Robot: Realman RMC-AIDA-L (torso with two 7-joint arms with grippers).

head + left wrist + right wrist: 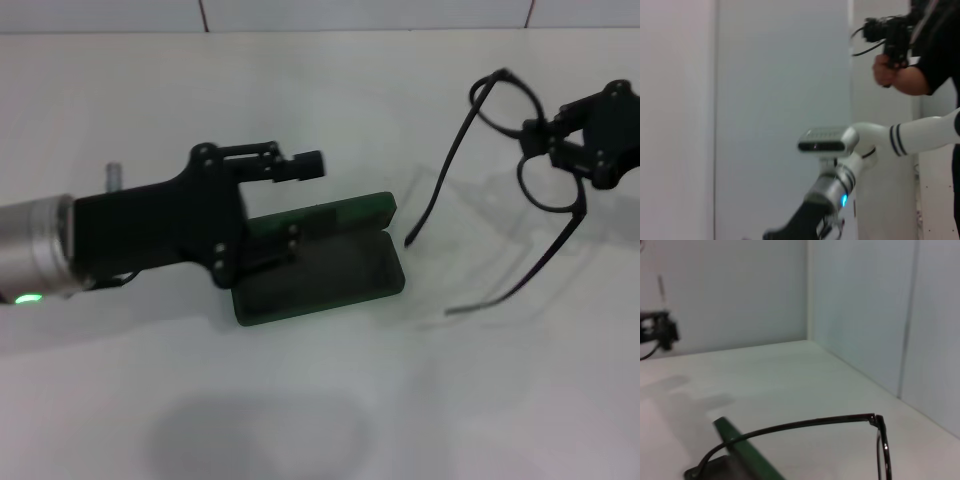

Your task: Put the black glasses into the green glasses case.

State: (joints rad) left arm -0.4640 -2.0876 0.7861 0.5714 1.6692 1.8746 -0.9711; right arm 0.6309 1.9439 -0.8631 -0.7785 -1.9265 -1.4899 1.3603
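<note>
— Right gripper (pixel 548 138)? Clamped on the black glasses (pixel 520 150) at the bridge between the two lenses, up over the far right of the white table (pixel 320 400).

— And the glasses themselves? Held off the surface?

— Looks so. Frame tilted, both temple arms unfolded and trailing down toward the near side, one tip ending just beside the right end of the green glasses case (pixel 330 270), the other ending farther forward on the right. Faint shadows of the arms on the table below.

— Case open or closed?

— Open. Lid tipped back toward the far side, dark lining facing up, lying near the middle of the table, well left of the lenses.

— Left gripper (pixel 292 208)?

— Spread wide over the left part of the case; upper finger (pixel 300 165) just beyond the lid edge, lower finger (pixel 265 250) over the lining. Holding nothing. Green light glowing on the wrist at the left edge.

— Anything from the right wrist camera?

— One temple arm of the black glasses (pixel 805 424) stretching across, hinge and a bit of rim at its end, and the green edge of the case (pixel 747 452) beneath it.

— Left wrist camera?

— Only walls, the other arm (pixel 840 185) with a blue light, and a person (pixel 920 50) holding a dark device.
</note>
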